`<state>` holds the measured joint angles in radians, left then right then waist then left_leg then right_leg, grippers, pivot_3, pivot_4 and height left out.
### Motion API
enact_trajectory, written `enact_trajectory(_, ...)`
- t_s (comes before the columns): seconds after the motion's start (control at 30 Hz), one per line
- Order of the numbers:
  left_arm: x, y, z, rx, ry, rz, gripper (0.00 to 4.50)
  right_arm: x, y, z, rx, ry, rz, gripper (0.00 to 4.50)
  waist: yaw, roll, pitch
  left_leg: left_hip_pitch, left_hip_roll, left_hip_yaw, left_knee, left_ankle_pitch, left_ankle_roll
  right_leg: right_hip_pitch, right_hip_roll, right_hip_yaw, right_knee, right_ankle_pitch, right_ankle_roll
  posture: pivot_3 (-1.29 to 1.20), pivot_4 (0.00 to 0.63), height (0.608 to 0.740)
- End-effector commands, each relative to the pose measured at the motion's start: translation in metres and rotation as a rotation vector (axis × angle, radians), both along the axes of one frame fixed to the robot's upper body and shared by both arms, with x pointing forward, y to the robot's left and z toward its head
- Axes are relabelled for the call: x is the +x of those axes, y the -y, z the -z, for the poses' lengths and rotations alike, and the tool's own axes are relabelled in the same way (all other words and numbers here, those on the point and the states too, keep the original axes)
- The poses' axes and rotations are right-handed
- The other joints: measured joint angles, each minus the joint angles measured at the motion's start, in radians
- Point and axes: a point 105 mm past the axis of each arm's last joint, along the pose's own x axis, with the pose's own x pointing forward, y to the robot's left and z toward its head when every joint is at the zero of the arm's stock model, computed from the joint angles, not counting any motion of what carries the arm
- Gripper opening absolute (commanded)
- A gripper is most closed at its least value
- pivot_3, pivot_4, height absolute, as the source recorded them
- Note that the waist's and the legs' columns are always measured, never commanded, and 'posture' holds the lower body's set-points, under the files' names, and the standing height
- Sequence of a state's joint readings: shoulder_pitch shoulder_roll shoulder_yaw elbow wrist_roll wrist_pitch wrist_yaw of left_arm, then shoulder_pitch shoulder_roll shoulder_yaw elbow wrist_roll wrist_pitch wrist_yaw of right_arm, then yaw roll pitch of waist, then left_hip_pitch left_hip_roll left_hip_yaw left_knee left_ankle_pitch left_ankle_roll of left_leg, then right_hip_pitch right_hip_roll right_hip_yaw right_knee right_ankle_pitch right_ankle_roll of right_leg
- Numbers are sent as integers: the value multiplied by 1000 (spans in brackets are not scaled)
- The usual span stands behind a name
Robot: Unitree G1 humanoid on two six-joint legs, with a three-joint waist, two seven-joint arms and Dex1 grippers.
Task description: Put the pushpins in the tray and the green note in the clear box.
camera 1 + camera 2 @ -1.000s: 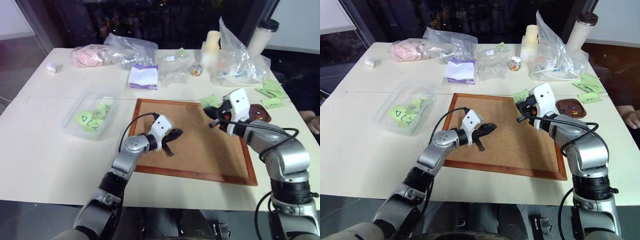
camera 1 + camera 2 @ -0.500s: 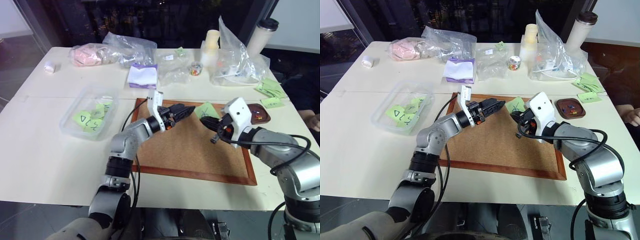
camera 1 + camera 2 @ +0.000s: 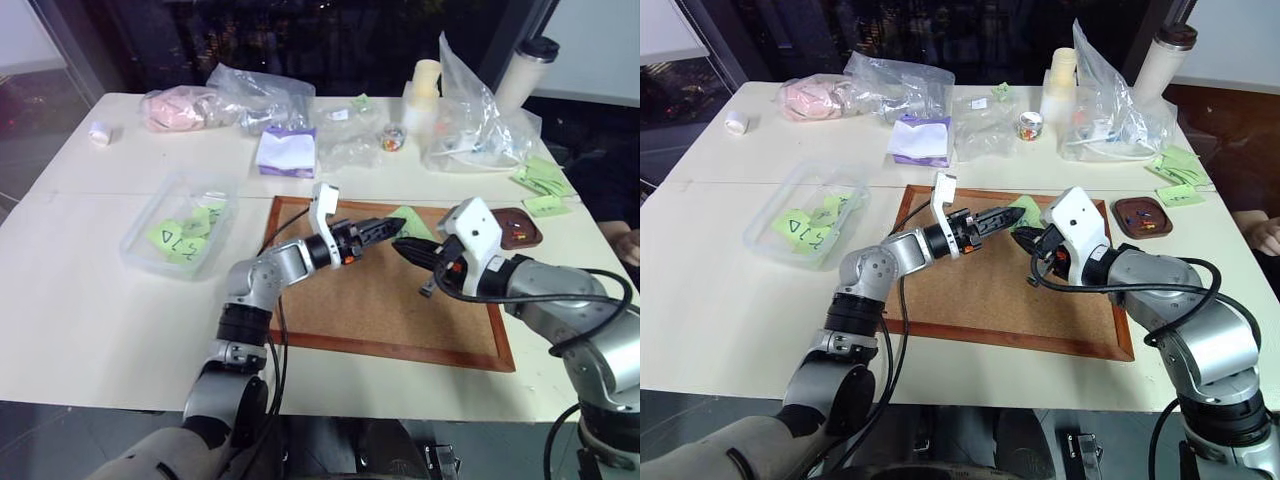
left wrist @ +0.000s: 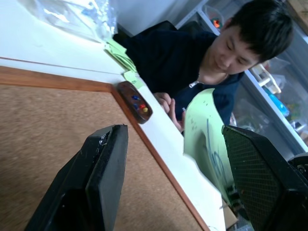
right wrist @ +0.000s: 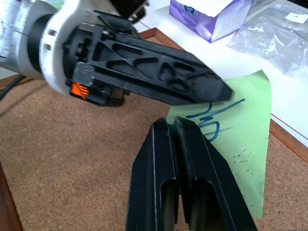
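Pinching thin green note (image 5: 240, 125), matte black right fingers (image 5: 178, 144) over grainy corkboard (image 3: 390, 300).

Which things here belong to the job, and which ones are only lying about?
For the job: green note, pushpins, tray, clear box.
Lying about: tissue pack, plastic bags, paper cups, tape roll, lime notes.

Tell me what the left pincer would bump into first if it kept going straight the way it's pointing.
Most likely the green note held up by the right pincer. The left pincer has open fingers pointing at it, though the remaining gap is unclear.
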<state>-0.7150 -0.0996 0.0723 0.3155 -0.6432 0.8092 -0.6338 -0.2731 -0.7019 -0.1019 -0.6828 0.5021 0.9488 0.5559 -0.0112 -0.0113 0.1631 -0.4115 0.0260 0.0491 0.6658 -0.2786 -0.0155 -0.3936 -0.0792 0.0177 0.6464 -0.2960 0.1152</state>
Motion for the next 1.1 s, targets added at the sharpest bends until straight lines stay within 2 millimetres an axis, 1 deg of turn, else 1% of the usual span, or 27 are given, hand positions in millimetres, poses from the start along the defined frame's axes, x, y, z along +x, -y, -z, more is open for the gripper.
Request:
enact_trajectory(0.03, -2, 4, -10, -40, 7, 23, 2151, -4, -4, -8, -13, 43, -21, 0, 0, 0, 0, 0, 0, 0, 0, 0, 0, 0, 0, 0, 0, 0, 0, 0, 150, 740)
enact_trajectory(0.17, -4, 2, -12, -63, -5, 29, 87, -3, -2, -9, -17, 51, -7, 0, 1, 0, 0, 0, 0, 0, 0, 0, 0, 0, 0, 0, 0, 0, 0, 0, 150, 740)
enact_trajectory(0.33, -1, -1, -9, -42, -8, 2, 35, -1, 2, -13, -20, 68, 13, 0, 1, 0, 0, 0, 0, 0, 0, 0, 0, 0, 0, 0, 0, 0, 0, 0, 150, 740)
enact_trajectory(0.43, 3, -2, -4, -4, 21, -26, 35, 0, 6, -21, -8, 92, 33, 0, 1, 0, 0, 0, 0, 0, 0, 0, 0, 0, 0, 0, 0, 0, 0, 0, 150, 740)
enact_trajectory(0.57, 9, -4, 14, 94, 70, -74, 35, 12, 27, -50, 79, 172, 154, 0, -1, 0, 0, 0, 0, 0, 0, 0, 0, 0, 0, 0, 0, 0, 0, 0, 150, 740)
enact_trajectory(0.7, 13, -6, 16, 96, 74, -85, 35, 19, 43, -66, 145, 201, 234, 0, 1, 0, 0, 0, 0, 0, 0, 0, 0, 0, 0, 0, 0, 0, 0, 0, 150, 740)
enact_trajectory(0.77, 14, -7, 14, 100, 93, -95, 35, 27, 64, -74, 185, 228, 345, 0, 2, 0, 0, -1, 0, 0, 0, 0, 0, -1, 0, 0, 0, 0, 0, 0, 150, 740)
enact_trajectory(0.8, 14, -7, 13, 97, 100, -98, 35, 30, 73, -74, 191, 232, 388, 0, 5, 0, 0, -1, 0, 0, 0, 0, 0, -1, -1, 0, 0, 0, 0, 0, 150, 740)
enact_trajectory(0.87, 14, -9, 9, 89, 116, -103, 35, 37, 89, -67, 187, 227, 469, 0, 7, 0, 0, -1, 0, 1, 0, 0, 0, -1, -1, 0, 0, 0, 0, 0, 150, 740)
enact_trajectory(0.93, 11, -11, 4, 89, 150, -100, 35, 45, 109, -54, 198, 213, 574, 0, 6, 0, 0, -1, -1, 1, 0, 0, 0, 0, -1, 0, 0, 0, 0, 0, 150, 740)
enact_trajectory(1.0, 6, -14, 2, 101, 189, -92, 35, 53, 136, -43, 141, 234, 718, 0, 3, 0, 0, -1, 0, 1, 0, 0, 0, -1, -1, 0, 0, 0, 0, 0, 150, 740)
enact_trajectory(1.03, 4, -16, 3, 125, 212, -96, 35, 57, 148, -38, 159, 228, 784, 0, 2, 1, 0, -1, 0, 1, 0, 0, 0, -1, -1, 0, 0, 0, 0, 0, 150, 740)
enact_trajectory(1.1, 0, -19, 4, 150, 246, -98, 35, 62, 163, -27, 180, 200, 863, 0, -1, 1, -1, -1, 0, 2, -1, 0, -1, -1, -1, 1, 0, 0, 0, 0, 150, 740)
